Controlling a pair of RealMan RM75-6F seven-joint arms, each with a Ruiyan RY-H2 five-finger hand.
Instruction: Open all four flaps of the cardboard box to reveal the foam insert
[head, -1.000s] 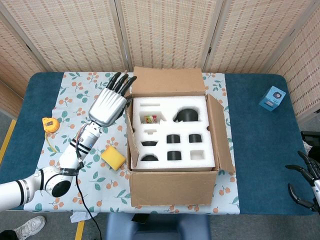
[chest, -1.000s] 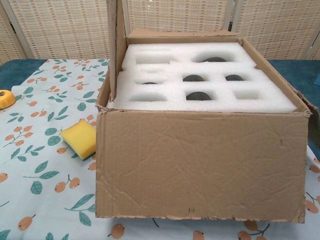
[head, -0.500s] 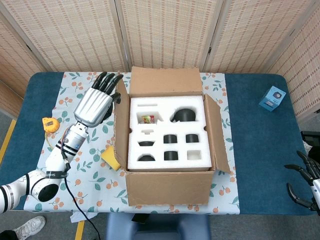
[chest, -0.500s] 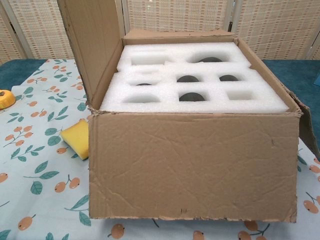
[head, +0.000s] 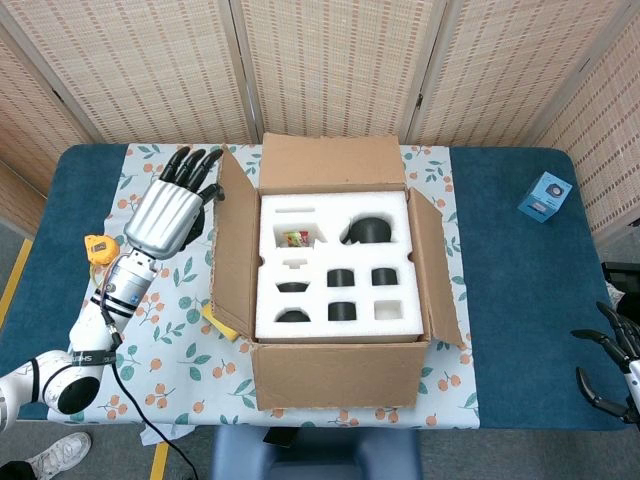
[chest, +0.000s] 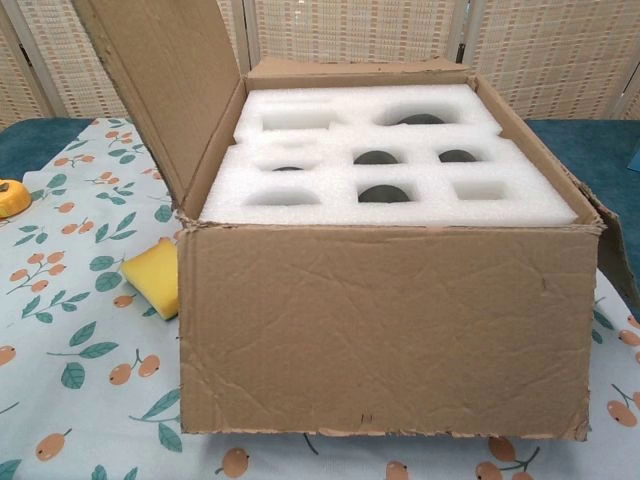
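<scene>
Since a second ago the left flap (head: 232, 250) swings further outward and our left hand (head: 170, 212) slides left with it, away from the box (head: 335, 375). Right now the hand sits just outside that flap with its fingers (head: 192, 162) straight and a bit spread, holding nothing; we think the thumb is hooked over the flap's edge to pull it outward. The box sits mid-worktop (head: 520, 300) on the patterned cloth (head: 150, 310), foam (head: 335, 265) fully in view. Back and front flaps lie folded out, the right flap (head: 435, 275) leans outward, so we reckon we're nearly done. Our right hand (head: 612, 365) idles at the worktop's far right edge, fingers apart, empty. A yellow sponge (chest: 155, 280) peeks out beside the box.
</scene>
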